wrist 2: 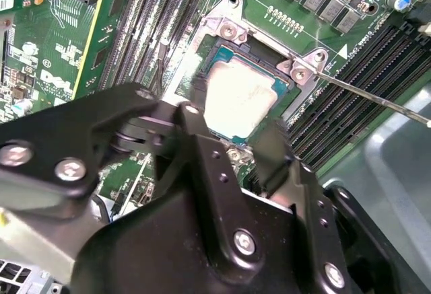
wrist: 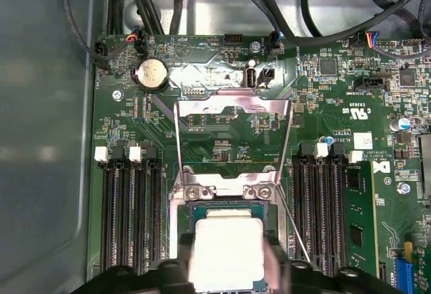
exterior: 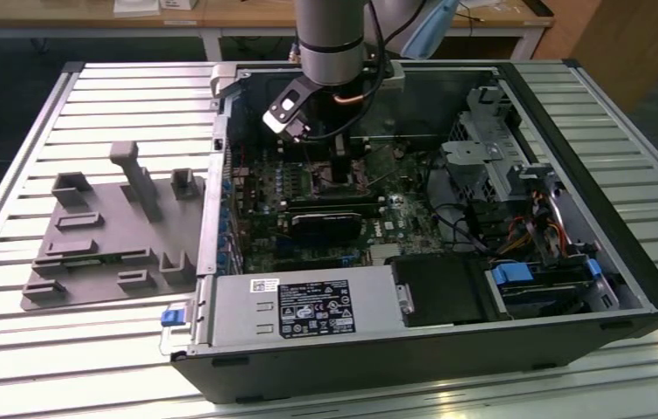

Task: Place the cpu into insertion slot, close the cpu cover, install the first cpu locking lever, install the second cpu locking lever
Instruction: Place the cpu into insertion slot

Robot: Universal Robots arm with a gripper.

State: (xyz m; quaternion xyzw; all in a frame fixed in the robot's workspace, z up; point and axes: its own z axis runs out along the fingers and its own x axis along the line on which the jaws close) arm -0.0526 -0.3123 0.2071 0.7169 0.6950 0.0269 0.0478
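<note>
Plainly, cpu cover open (cpu gripped).

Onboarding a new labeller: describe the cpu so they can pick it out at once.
In the open computer case, look at the green motherboard under the arm's gripper. Between the two banks of long black memory slots sits the cpu: the only flat, pale silvery square there.

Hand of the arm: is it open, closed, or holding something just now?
Hand: closed on the cpu, at the insertion slot.
</note>
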